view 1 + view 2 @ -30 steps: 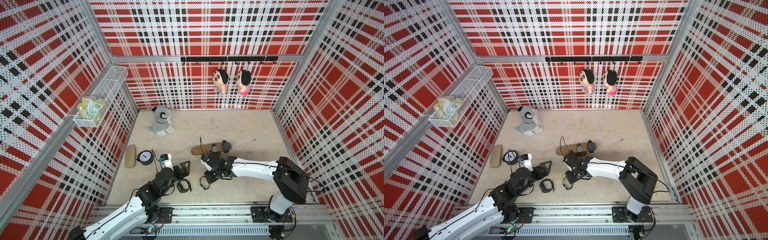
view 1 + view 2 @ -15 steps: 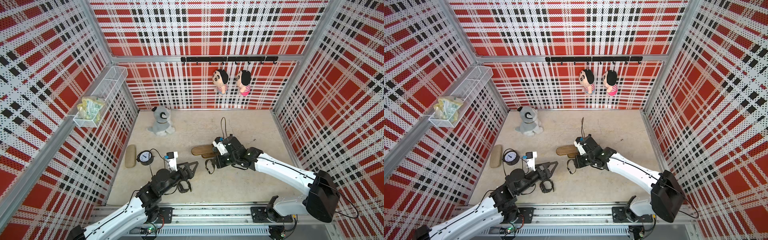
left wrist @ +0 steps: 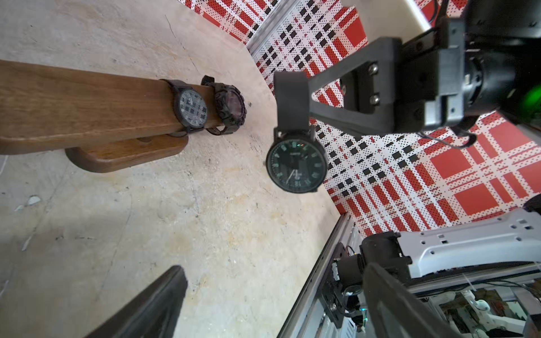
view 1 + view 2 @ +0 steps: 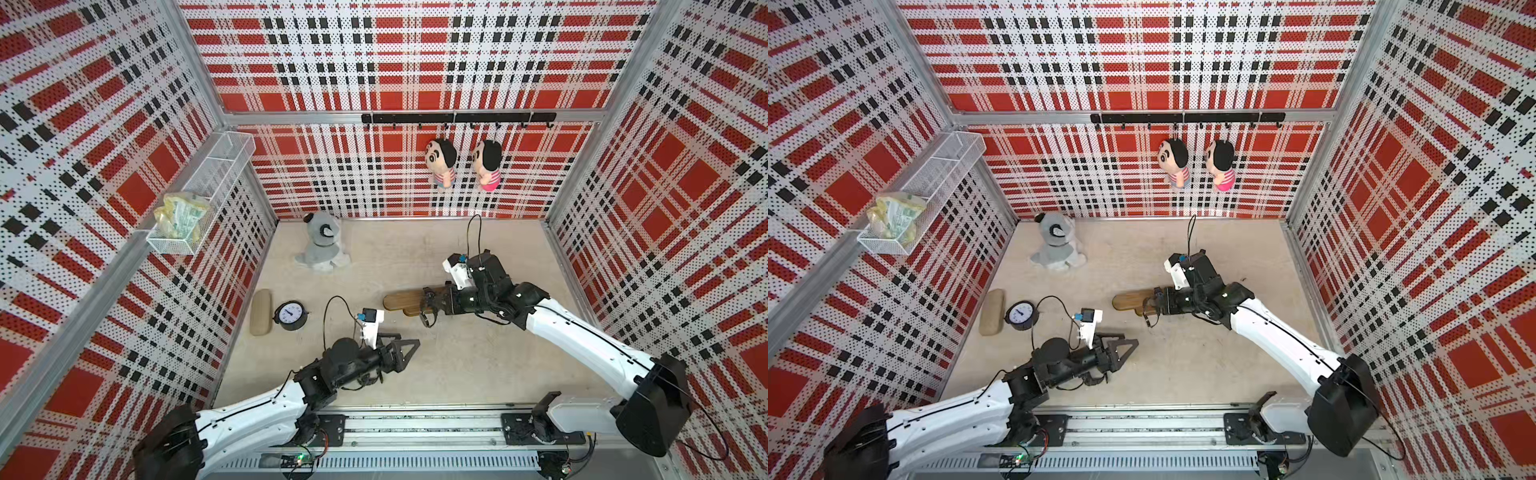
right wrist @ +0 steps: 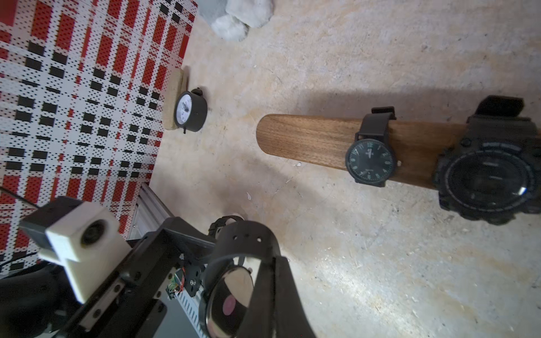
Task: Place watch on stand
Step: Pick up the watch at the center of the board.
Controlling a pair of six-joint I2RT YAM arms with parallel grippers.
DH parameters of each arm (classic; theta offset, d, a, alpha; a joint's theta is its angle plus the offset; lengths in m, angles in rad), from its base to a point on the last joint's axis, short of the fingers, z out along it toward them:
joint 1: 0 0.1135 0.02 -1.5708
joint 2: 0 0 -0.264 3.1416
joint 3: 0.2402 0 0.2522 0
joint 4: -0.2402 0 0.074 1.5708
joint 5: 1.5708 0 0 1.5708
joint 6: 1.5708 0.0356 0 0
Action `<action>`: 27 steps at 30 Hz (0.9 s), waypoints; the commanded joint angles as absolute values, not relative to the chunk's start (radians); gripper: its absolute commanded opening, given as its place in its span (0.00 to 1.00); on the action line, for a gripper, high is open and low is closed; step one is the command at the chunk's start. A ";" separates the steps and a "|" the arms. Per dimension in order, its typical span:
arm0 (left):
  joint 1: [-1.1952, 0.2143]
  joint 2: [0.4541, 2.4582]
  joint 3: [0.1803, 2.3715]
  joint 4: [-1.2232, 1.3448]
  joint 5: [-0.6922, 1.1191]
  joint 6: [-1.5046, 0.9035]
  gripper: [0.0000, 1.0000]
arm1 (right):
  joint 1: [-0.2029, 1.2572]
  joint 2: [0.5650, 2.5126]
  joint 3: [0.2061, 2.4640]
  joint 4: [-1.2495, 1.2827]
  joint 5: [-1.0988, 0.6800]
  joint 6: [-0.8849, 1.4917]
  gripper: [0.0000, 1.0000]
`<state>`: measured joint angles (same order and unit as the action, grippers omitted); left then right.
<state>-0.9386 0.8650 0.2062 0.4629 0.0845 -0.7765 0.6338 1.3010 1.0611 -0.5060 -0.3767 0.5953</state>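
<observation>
Nearest, the left pincer (image 4: 409,353) moves low over the desk (image 4: 478,365) with its jaws spread wide and nothing between them, closing in, I judge, to take hold of the watch in the other arm's grip. Beyond it, the right pincer (image 4: 431,303) is clenched on the strap of the watch (image 3: 296,165). The round dark dial dangles free below the fingers, off the desk and just on the near side of the stand (image 4: 403,298). Gripping the band rather than the case probably keeps the loop free to slip over the bar. That wooden bar runs left to right on its small base. A slim watch (image 5: 370,161) and a chunky watch (image 5: 486,181) ring it toward the right end, so the bare left end looks like the way on. At the left of the desk a closed beige case (image 4: 260,311) lies beside a small round clock (image 4: 291,316); what the case holds cannot be told. Farther back sits a grey plush dog (image 4: 322,245). On the left wall a wire basket (image 4: 224,158) holds a crumpled yellow-green packet (image 4: 179,216) in its near compartment; the far one looks empty. A pair of dolls (image 4: 441,162) hangs from the black hook rail (image 4: 415,118) on the far wall.
</observation>
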 commanded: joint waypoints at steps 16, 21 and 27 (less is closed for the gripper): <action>-0.911 1.164 0.275 0.927 0.251 -0.860 0.89 | 0.631 1.252 1.048 -0.496 -0.449 0.614 0.00; -0.908 1.210 0.288 0.967 0.243 -0.873 0.83 | 0.631 1.251 1.049 -0.511 -0.454 0.606 0.00; -0.890 1.230 0.305 0.983 0.242 -0.878 0.73 | 0.632 1.250 1.049 -0.516 -0.461 0.601 0.00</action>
<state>-0.9028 1.2213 0.2760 0.9363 0.2302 -0.8757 0.6338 1.2728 1.0538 -0.5117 -0.4473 0.6106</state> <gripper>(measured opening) 0.744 0.048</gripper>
